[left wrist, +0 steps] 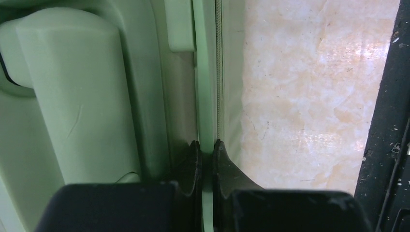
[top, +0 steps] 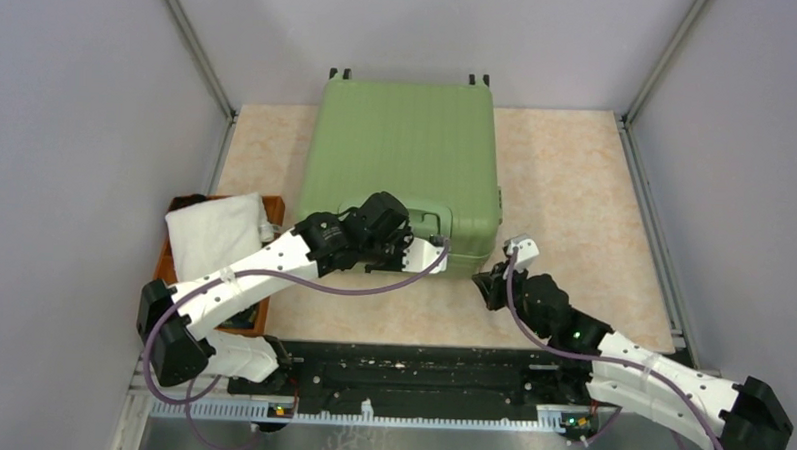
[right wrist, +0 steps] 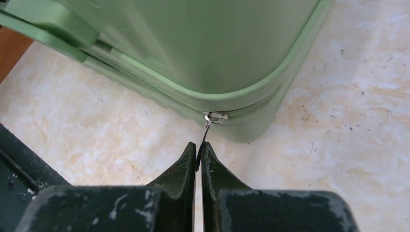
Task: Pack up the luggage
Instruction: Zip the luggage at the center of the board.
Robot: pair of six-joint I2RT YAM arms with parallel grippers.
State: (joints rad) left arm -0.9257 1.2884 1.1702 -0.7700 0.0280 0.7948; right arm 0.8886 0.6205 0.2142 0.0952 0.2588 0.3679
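Observation:
The luggage (top: pixel 402 155) is a light-green ribbed hard-shell suitcase lying shut on the table, wheels at the far edge. My left gripper (top: pixel 414 248) is at its near side, shut on the thin green carry handle beside the zipper track. My right gripper (top: pixel 487 285) is at the near right corner, shut on the thin zipper pull (right wrist: pixel 204 135), which hangs from the slider (right wrist: pixel 215 117) at the corner. The lining is hidden.
An orange-brown tray (top: pixel 180 202) at the left holds a folded white cloth (top: pixel 214 234). Beige table (top: pixel 575 211) lies to the right of the suitcase. A black base plate (top: pixel 419 376) runs along the near edge. Grey walls stand on both sides.

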